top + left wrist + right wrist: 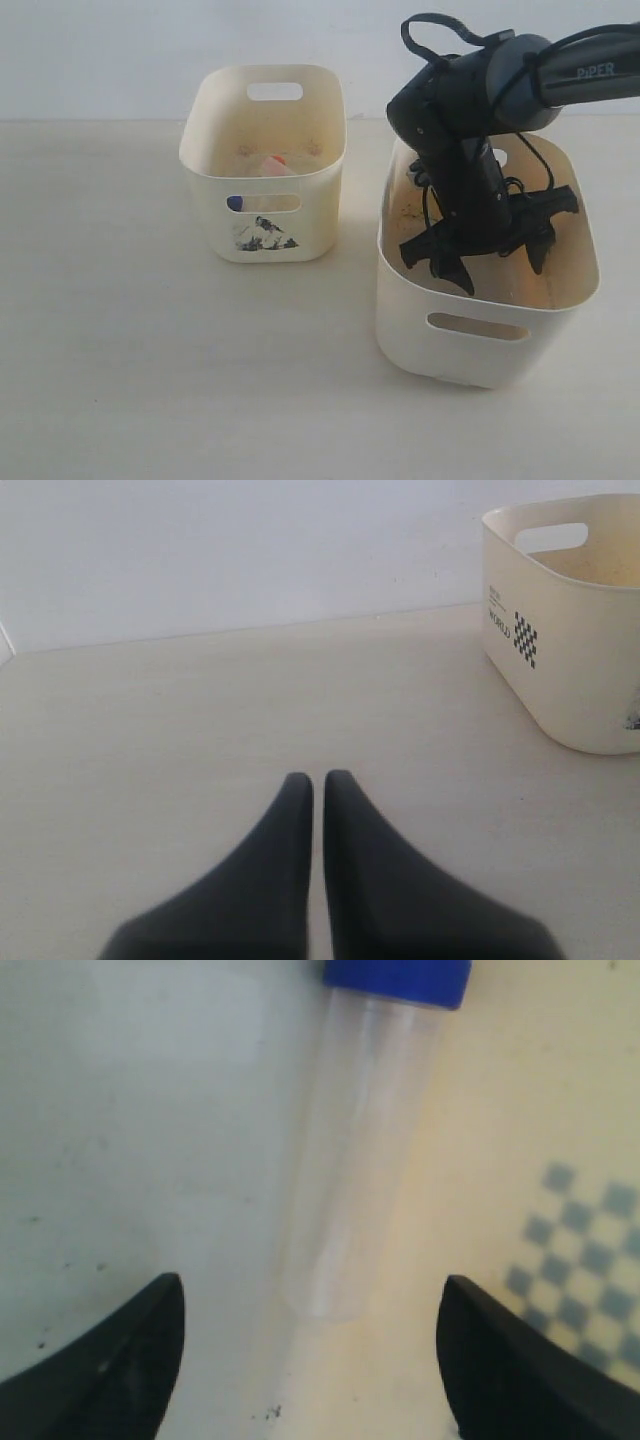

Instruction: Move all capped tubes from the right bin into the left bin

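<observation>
Our right gripper (311,1288) hangs wide-jawed inside the right bin (470,352), lower right of the exterior view, straddling a blue-capped tube (340,1160) for pickup; our left gripper (318,790) idles pinched together.

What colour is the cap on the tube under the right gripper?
Blue cap on the tube; right wrist view shows it best.

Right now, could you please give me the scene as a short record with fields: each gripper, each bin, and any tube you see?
right gripper: open, inside the right bin, one finger on each side of a tube
tube: clear, blue-capped, lying on the bin floor, not gripped
left gripper: shut, empty, over the table, apart from the left bin
left bin contents: orange-red cap inside; dark-blue cap visible through the front slot
hidden: the arm covers part of the right bin floor
</observation>
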Robot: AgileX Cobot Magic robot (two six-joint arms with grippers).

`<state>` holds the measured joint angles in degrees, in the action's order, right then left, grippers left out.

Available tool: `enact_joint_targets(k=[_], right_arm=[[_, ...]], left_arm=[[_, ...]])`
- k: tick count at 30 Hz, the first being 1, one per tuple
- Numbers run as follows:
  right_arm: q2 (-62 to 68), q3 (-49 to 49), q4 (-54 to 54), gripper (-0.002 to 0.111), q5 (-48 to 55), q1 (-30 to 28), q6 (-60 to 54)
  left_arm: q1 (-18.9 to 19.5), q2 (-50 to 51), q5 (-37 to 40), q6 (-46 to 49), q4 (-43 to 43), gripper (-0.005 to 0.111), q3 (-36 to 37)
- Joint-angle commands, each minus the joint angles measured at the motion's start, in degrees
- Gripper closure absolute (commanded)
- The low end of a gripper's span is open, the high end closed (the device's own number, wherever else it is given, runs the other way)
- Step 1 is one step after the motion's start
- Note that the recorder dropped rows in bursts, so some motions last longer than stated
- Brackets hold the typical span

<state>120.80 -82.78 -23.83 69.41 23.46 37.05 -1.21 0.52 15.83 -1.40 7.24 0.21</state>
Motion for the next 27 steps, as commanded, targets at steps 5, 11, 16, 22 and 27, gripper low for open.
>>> enact_joint_targets(k=[5, 11, 16, 22, 27], right_arm=[[-0.14, 0.16, -0.62, 0.041, 0.55, 0.01, 1.41], [-0.14, 0.16, -0.62, 0.041, 0.55, 0.01, 1.45], [-0.14, 0.16, -0.62, 0.041, 0.55, 0.01, 1.45], [1.88, 0.16, 0.56, 0.041, 0.55, 0.01, 0.17], [5.05, 0.16, 1.36, 0.041, 0.55, 0.01, -0.22]], left_arm=[[0.06, -0.11, -0.83, -0.66, -0.38, 0.102, -0.21], [0.06, -0.11, -0.83, -0.66, -0.38, 0.102, -0.21], [0.06, -0.11, -0.83, -0.66, -0.38, 0.102, -0.21], [0.06, -0.11, -0.83, -0.66, -0.38, 0.102, -0.21], [0.06, -0.11, -0.83, -0.66, -0.38, 0.102, -0.21]])
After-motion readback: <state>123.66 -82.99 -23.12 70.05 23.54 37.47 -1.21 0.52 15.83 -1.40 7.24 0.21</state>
